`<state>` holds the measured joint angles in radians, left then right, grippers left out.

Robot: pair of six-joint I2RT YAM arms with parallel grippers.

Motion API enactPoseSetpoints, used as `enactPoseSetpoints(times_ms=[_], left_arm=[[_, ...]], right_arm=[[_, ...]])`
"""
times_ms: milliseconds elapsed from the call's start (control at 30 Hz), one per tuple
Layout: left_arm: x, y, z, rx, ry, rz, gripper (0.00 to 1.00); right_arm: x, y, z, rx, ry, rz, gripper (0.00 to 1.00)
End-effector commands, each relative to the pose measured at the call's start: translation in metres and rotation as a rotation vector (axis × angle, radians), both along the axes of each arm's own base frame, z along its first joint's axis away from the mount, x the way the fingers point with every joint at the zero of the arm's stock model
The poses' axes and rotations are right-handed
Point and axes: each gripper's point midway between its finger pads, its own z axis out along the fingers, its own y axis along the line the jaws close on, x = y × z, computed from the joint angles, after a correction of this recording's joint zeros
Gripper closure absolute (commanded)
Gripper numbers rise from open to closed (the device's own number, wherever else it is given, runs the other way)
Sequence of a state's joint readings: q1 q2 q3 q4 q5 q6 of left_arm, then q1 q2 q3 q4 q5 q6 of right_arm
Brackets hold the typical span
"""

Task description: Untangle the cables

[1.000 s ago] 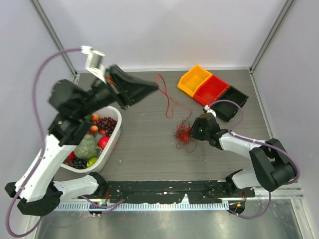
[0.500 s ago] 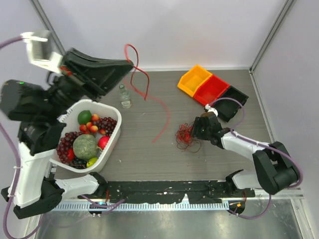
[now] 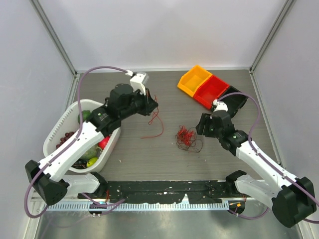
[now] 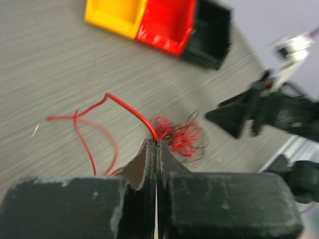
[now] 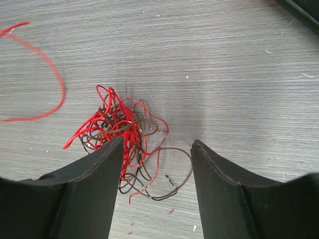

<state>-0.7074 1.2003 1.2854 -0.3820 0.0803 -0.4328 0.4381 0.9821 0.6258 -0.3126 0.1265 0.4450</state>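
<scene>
A tangle of thin red and dark brown cables [image 3: 187, 138] lies mid-table. It also shows in the right wrist view [image 5: 117, 127] and in the left wrist view [image 4: 177, 137]. My left gripper [image 3: 152, 105] is shut on a single red cable [image 3: 155, 127] that hangs from its tips and curls onto the table left of the tangle, apart from it. In the left wrist view the closed tips [image 4: 156, 143] pinch that cable [image 4: 124, 103]. My right gripper [image 3: 202, 128] is open and empty just right of the tangle, its fingers [image 5: 94, 184] above the tangle's edge.
A white basket [image 3: 52, 135] of fruit stands at the left under my left arm. Yellow [image 3: 194, 79], red [image 3: 212, 89] and black [image 3: 235, 99] bins sit at the back right. The freed cable's loop shows at the right wrist view's left edge [image 5: 56, 82].
My left arm has come down from high up at the back left, bringing the red cable onto the table left of the tangle. My right arm has drawn back a little.
</scene>
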Motion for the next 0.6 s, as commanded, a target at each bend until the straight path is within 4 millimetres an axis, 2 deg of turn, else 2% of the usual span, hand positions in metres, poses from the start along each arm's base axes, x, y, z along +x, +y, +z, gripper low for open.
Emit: enactPoseSetpoints(times_ms=[0, 200, 333, 367, 467, 567], left_arm=[[0.025, 0.015, -0.045, 0.153, -0.017, 0.102, 1.0], [0.04, 0.035, -0.098, 0.257, 0.071, 0.258, 1.0], [0.041, 0.02, -0.125, 0.25, 0.15, 0.221, 1.0], [0.041, 0.016, -0.13, 0.252, 0.17, 0.214, 1.0], [0.043, 0.011, -0.154, 0.274, 0.243, 0.22, 1.0], [0.039, -0.003, -0.178, 0.272, 0.332, 0.183, 1.0]], right_arm=[[0.006, -0.003, 0.031, -0.004, -0.056, -0.006, 0.39], [0.022, 0.017, 0.044, 0.057, -0.068, 0.029, 0.4], [0.039, 0.041, 0.049, 0.116, -0.061, 0.081, 0.4], [0.04, 0.052, 0.054, 0.152, -0.067, 0.115, 0.4], [0.05, 0.075, 0.054, 0.187, -0.045, 0.168, 0.4], [0.057, 0.093, 0.055, 0.212, -0.035, 0.201, 0.41]])
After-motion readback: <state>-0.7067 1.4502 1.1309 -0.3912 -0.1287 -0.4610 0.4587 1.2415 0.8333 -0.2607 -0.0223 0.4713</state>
